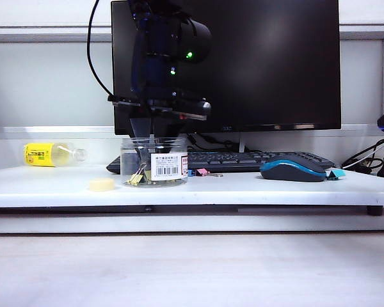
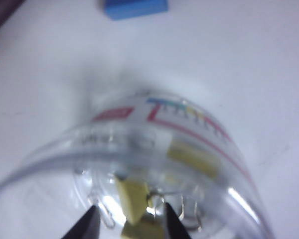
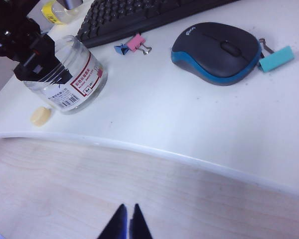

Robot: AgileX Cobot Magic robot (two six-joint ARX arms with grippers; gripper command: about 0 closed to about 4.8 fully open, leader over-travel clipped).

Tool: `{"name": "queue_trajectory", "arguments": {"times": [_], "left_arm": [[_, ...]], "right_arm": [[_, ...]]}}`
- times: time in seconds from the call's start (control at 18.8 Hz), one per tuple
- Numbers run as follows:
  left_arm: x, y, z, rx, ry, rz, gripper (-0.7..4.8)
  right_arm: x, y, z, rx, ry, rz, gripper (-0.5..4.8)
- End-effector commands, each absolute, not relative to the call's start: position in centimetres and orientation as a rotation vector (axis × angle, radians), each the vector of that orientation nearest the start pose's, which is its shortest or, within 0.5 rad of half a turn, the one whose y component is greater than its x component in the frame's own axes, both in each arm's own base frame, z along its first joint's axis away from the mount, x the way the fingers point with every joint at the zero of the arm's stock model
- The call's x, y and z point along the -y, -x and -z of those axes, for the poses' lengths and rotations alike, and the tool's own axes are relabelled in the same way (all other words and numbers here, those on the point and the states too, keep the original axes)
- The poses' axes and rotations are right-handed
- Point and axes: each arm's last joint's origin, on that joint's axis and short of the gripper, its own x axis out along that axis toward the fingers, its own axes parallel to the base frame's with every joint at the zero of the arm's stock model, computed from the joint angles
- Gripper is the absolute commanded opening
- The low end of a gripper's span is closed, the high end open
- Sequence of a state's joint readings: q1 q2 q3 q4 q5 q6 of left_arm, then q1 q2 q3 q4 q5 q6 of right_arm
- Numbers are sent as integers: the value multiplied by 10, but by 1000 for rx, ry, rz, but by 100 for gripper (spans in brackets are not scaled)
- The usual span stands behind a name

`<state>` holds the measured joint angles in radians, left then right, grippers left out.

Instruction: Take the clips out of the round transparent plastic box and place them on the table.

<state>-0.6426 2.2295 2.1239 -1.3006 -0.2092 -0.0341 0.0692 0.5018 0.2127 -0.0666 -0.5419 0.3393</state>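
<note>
- Left gripper inside the clear jar, fingers apart astride a yellow clip; grasp uncertain in blur.
- Right gripper clenched, empty, above the wood table top.

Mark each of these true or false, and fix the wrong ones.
1. The left gripper is down inside the clear jar. True.
2. Its fingers stand apart on either side of a yellow clip. True.
3. The jar lies on its side. False: it stands upright on the white desk.
4. A pink clip and a blue clip lie on the desk by the keyboard. True.
5. The right gripper grips the mouse. False: it hangs shut and empty over the wood surface, away from the mouse.
</note>
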Motion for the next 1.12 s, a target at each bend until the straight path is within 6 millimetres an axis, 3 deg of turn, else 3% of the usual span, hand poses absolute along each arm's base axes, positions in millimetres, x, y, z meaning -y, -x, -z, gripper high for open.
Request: {"name": "queue_trajectory", "arguments": {"times": [0.05,0.75,0.91,1.12], "left_arm": [[265,-363,-244,-1316,-564,349,176],[263,-370,-223,-1371,-563,349,174],[265,-371,-216,-1386,-555,362,89],[267,-373,-208,-1396,-557,362,88]], "right_arm": [[-24,-126,-188,-434,-403,-543,22],[-23,-126,-188,-433,-401,-535,22],[-23,-126,-188,-432,-401,-532,22],[-23,-126,-188,-431,-400,-528,22]]}}
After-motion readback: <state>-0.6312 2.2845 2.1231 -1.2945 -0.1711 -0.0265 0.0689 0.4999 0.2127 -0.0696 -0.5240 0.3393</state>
